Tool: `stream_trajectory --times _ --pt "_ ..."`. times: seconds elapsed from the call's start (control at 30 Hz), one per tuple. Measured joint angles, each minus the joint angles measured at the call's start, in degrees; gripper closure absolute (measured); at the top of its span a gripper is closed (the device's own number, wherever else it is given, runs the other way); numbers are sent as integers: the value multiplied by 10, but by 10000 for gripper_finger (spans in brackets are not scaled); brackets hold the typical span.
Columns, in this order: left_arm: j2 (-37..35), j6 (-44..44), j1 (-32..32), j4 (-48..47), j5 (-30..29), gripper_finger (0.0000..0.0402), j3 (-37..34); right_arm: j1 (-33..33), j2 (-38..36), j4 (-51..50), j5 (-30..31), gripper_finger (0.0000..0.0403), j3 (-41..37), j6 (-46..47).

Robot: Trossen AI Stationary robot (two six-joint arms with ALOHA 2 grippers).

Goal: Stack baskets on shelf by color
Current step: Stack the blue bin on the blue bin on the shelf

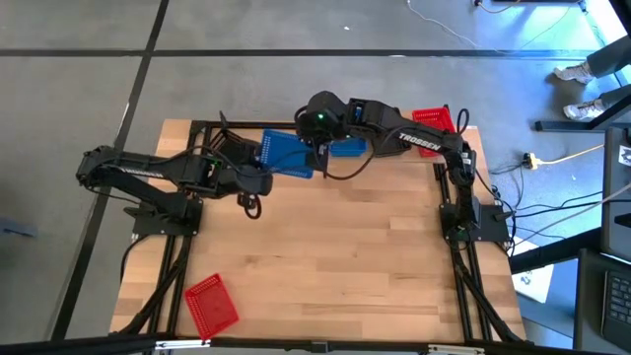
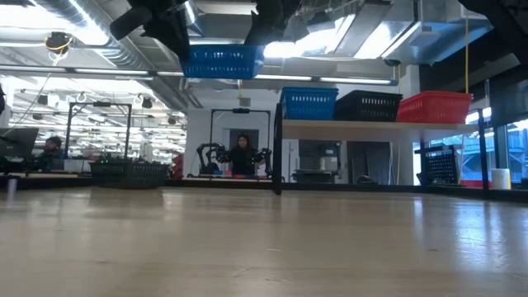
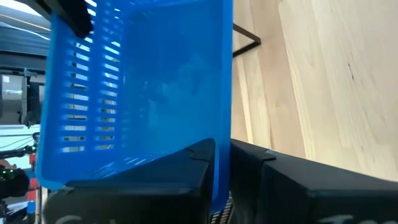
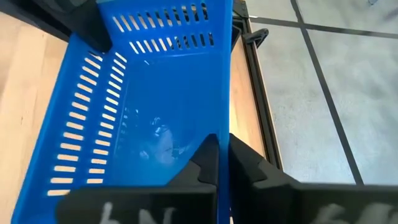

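A blue basket [image 1: 288, 154] hangs in the air over the table's far middle, level in the low view [image 2: 221, 60]. My left gripper [image 3: 222, 171] is shut on its left end and my right gripper [image 4: 224, 163] on its right end. To its right stands the shelf [image 2: 346, 125], on whose board three baskets sit on their bottoms side by side: a blue basket [image 2: 309, 103], a black basket [image 2: 368, 106] and a red basket [image 2: 434, 106]. Another red basket [image 1: 211, 304] lies on the table near the front left corner. My left gripper pinches the basket's rim wall [image 3: 221, 134] at its left end, one finger inside the basket and one outside. It comes slanting down from the table's left. The basket is lifted clear of the table and level. My right gripper pinches the wall [image 4: 224, 124] at the basket's right end, one finger inside and one outside. It comes slanting down from the table's right and far side. The basket hangs clear between the two grippers.
Dark baskets [image 2: 128, 172] stand low at the far left in the low view. Bare wooden tabletop [image 1: 345, 256] spreads across the middle and front. A person [image 2: 242, 153] sits far behind the table, and feet [image 1: 582, 89] show on the floor at the right.
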Motion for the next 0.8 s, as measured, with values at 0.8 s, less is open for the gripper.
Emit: stream_trajectory --times 0.8 --pt "0 1 -53 45 -36 325 0 -10 0 -26 11 401 0 58"
